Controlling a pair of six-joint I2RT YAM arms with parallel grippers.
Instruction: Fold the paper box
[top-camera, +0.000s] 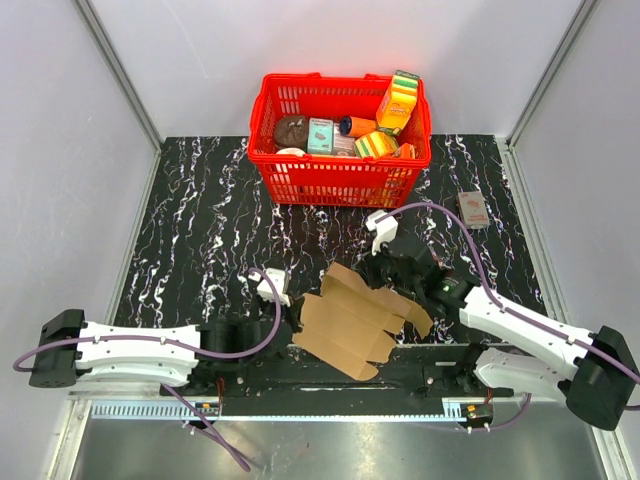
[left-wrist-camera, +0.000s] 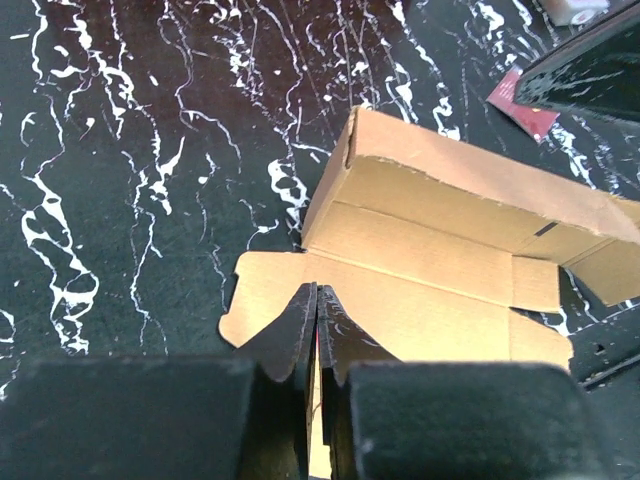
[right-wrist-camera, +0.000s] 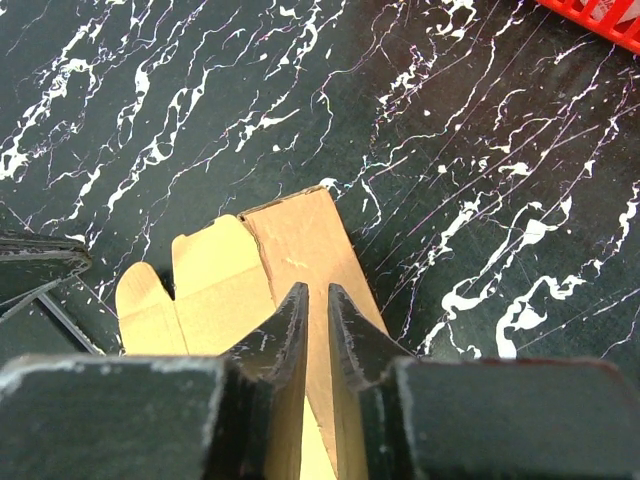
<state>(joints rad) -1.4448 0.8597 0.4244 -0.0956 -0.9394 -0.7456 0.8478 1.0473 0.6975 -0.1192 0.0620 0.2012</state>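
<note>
From above, the box (top-camera: 350, 318) lies half-opened on the worktop (top-camera: 200, 250) near the arms' edge. Its long axis runs slantwise from far-left to near-right. The left tool (top-camera: 293, 322) sits at its near-left side and the right tool (top-camera: 385, 272) at its far-right side, so the box lies between them.

From the left wrist, the left tool (left-wrist-camera: 316, 318) is closed over the box's (left-wrist-camera: 440, 250) near panel. The sheet spreads ahead and rightward, with one wall raised along its far side.

From the right wrist, the right tool (right-wrist-camera: 318, 320) shows a thin gap with card in it, and I cannot tell whether it pinches. The box (right-wrist-camera: 230, 280) spreads ahead and leftward. Any fold likely turns along that shared axis.
</note>
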